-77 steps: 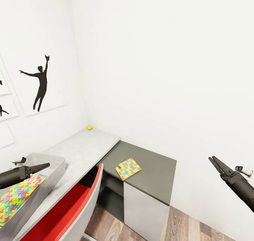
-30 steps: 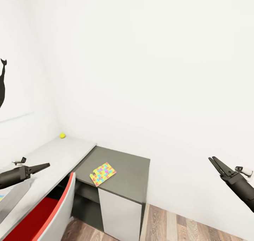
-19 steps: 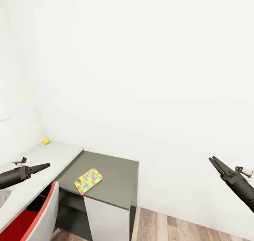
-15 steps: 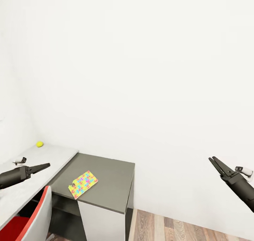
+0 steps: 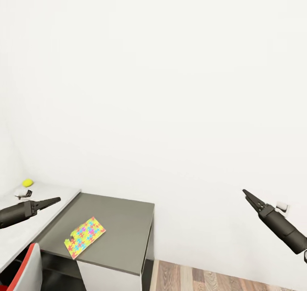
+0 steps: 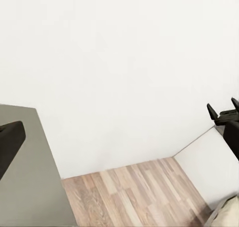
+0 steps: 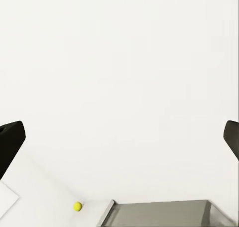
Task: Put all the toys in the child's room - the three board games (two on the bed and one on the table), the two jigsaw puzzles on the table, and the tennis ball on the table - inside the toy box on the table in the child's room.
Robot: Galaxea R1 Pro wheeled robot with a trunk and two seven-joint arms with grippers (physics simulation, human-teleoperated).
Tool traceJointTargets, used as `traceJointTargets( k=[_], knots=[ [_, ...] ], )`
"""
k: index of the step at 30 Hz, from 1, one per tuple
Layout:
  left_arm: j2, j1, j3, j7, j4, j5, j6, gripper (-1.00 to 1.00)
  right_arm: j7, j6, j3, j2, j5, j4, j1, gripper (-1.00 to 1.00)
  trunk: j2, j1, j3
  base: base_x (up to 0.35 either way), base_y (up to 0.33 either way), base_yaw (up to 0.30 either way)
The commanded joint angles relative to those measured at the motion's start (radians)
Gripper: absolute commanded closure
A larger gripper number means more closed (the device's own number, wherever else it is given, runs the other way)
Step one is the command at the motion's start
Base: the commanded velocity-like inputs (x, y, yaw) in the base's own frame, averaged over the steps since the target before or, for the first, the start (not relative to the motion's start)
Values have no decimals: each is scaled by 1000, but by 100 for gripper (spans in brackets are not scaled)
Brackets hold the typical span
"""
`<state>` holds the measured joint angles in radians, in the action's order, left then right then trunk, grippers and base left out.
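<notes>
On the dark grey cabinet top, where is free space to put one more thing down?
The dark grey cabinet top is bare between the flat multicoloured jigsaw puzzle and the white wall, and toward its right edge. The front left part near the pale grey desk top is taken by the puzzle.

Not much of the table (image 5: 115, 223) makes it into the head view: its pale top runs off the left edge and the cabinet front is chopped by the bottom edge. The red chair (image 5: 23, 272) is just a sliver in the lower left corner. Both arms get cut by the frame edges too, and the left gripper (image 5: 53, 201) and right gripper (image 5: 249, 196) are thin there, but the wrist views show their jaws open. The tennis ball (image 7: 77, 206) is a tiny yellow dot, no detail.
</notes>
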<state>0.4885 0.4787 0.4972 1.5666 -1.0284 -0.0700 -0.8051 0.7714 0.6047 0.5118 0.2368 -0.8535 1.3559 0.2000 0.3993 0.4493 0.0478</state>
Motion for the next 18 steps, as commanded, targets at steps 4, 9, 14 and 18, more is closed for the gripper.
traceJointTargets(
  k=[4, 9, 14, 18],
  knots=[
    [0, 0, -2, 4, 0, 2, -8, -100, -8, 6, -3, 0, -9, -76, 1, -100, 1, 1, 0, 170, -18, -268],
    [0, 0, -3, 4, 0, 4, -8, -100, -8, 3, -3, -1, -10, -185, 1, -100, 1, 1, 0, 178, -37, -278],
    [2, 1, 0, 4, 1, 10, -9, -100, -12, 3, -3, -1, -10, -222, 3, -100, 1, 1, 0, 121, -41, -280],
    [0, 1, -4, 4, 2, 11, -11, -100, -12, -2, -4, -2, -10, -227, 5, -100, 1, 1, 0, 22, 120, -161]
  ],
)
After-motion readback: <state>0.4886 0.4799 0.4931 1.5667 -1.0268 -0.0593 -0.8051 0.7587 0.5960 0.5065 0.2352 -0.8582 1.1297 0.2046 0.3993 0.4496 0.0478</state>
